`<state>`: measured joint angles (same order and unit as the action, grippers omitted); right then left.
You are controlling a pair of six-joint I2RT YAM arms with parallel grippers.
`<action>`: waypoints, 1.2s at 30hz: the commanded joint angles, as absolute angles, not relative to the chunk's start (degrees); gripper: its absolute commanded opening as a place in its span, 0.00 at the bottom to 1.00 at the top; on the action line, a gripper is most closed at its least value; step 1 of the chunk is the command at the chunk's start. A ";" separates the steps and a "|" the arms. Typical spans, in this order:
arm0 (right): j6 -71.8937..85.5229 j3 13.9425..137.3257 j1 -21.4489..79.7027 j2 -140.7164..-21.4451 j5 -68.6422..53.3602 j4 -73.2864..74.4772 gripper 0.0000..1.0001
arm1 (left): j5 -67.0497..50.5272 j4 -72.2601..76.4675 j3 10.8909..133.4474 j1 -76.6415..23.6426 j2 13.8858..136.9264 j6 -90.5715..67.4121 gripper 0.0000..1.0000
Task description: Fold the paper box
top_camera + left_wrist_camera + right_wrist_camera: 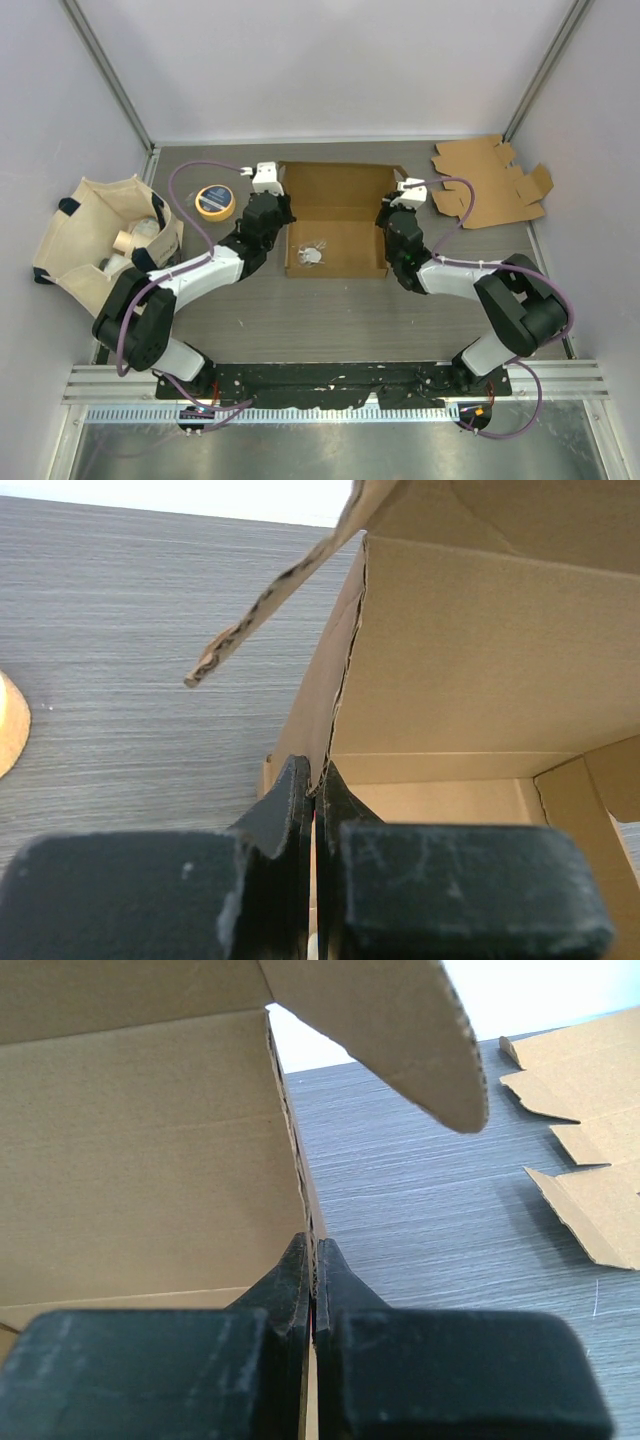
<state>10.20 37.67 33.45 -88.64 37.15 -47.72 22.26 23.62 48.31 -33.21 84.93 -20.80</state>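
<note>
Since each side wall has to be held upright before the rest can be folded, the paper box [335,190] sits open between the two claws, its left wall nipped in the left gripper [315,780] and its right wall nipped in the right gripper [312,1255]. Both pairs of fingers are pressed together with only the cardboard edge between them, which I judge steadies the box from both ends. Above and outward of the left claw a loose flap [262,605] juts away from the wall; above the right claw a rounded flap [400,1030] does the same, neither tucked in yet. Further out, beyond the left claw, lie a tape roll [215,202] and a cloth bag [95,240]; beyond the right claw lies a flat cardboard blank [492,180]
</note>
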 commanded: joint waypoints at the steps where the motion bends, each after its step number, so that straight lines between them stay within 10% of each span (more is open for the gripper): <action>1: 9.06 33.76 34.19 -88.86 41.92 -56.68 0.01 | 25.84 29.18 46.76 -34.71 84.73 -23.99 0.00; 18: 7.38 17.85 36.47 -90.79 39.37 -79.54 0.05 | 31.11 35.24 36.48 -38.85 82.26 -24.35 0.00; 22: 9.75 16.00 38.31 -86.78 41.92 -75.78 0.27 | 31.38 36.30 35.77 -39.11 82.97 -24.26 0.00; 28: 27.09 18.01 41.39 -71.57 42.10 -40.58 0.56 | 32.69 38.06 35.59 -39.55 84.11 -24.08 0.00; 36: 44.48 28.64 42.19 -38.46 24.97 19.83 0.60 | 32.96 38.67 35.33 -40.08 83.93 -22.94 0.00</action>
<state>35.05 21.39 41.89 -49.47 33.80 -11.62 31.07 38.63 36.40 -39.64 83.13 -23.55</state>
